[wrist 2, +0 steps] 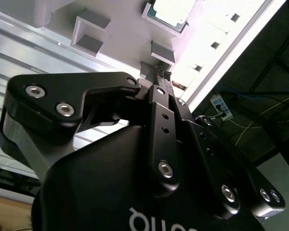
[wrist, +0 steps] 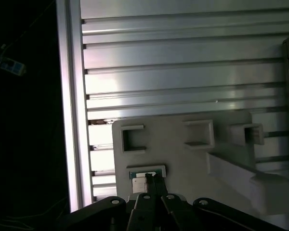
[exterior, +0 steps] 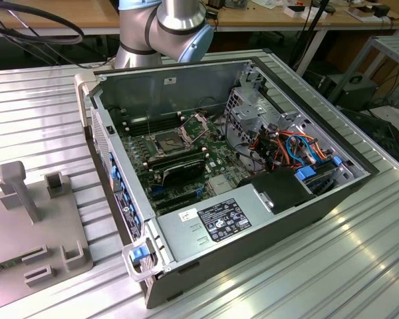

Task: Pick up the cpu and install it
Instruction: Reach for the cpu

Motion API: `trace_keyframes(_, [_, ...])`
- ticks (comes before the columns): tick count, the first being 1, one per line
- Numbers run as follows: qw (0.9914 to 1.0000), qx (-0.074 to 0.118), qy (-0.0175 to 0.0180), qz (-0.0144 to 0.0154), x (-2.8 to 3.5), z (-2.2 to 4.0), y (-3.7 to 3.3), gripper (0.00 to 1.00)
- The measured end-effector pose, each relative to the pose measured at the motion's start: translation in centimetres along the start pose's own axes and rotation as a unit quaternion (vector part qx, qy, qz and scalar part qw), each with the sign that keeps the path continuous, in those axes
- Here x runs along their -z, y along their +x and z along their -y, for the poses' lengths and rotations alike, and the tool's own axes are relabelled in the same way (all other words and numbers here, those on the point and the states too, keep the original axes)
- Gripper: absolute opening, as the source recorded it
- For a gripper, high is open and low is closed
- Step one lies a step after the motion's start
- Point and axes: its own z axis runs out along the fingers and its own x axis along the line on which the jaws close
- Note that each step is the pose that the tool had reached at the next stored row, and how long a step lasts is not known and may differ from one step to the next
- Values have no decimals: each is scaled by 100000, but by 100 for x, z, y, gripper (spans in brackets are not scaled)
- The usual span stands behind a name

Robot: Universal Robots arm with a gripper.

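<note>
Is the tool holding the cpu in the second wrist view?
No, the cpu lies in its gray holder, apart from the tool.

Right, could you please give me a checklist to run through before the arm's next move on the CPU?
1. CPU seated in its holder on the gray fixture plate: ok.
2. Gripper free of any load: ok, it holds nothing.
3. Gripper open for a grasp: not ok, it is shut.
4. Gripper lined up with the CPU: cannot tell; in the first wrist view its tips overlap the holder, but the height is unclear.
5. Computer case open, with the CPU socket uncovered: ok.
6. Socket latch open: cannot tell.
</note>
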Motion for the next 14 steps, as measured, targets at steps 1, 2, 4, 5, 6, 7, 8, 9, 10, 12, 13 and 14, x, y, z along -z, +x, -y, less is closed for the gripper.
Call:
trace_keyframes(1, [100000, 1, 0, 0, -1, 2, 5, 11])
trace_keyframes(2, [100000, 0, -3, 9, -4, 5, 10, 11])
trace_keyframes(4, [100000, -2, -3, 7, -9, 8, 21, 11])
trace_keyframes(5, [100000, -1, -4, 6, -10, 9, 24, 11])
trace_keyframes(6, [100000, 1, -2, 1, -13, 11, 27, 11])
trace_keyframes(7, [100000, 2, -2, 1, -16, 14, 33, 11])
trace_keyframes(8, [100000, 0, -4, 5, -20, 18, 40, 11])
trace_keyframes(9, [100000, -8, 0, 3, -25, 26, 49, 11])
trace_keyframes(10, [100000, -7, -5, 6, -28, 32, 55, 11])
trace_keyframes(12, [100000, 0, -4, 4, -33, 43, 60, 11])
trace_keyframes(13, [100000, 2, -4, 2, -36, 49, 61, 11])
trace_keyframes(14, [100000, 4, 4, 3, -40, 56, 63, 11])
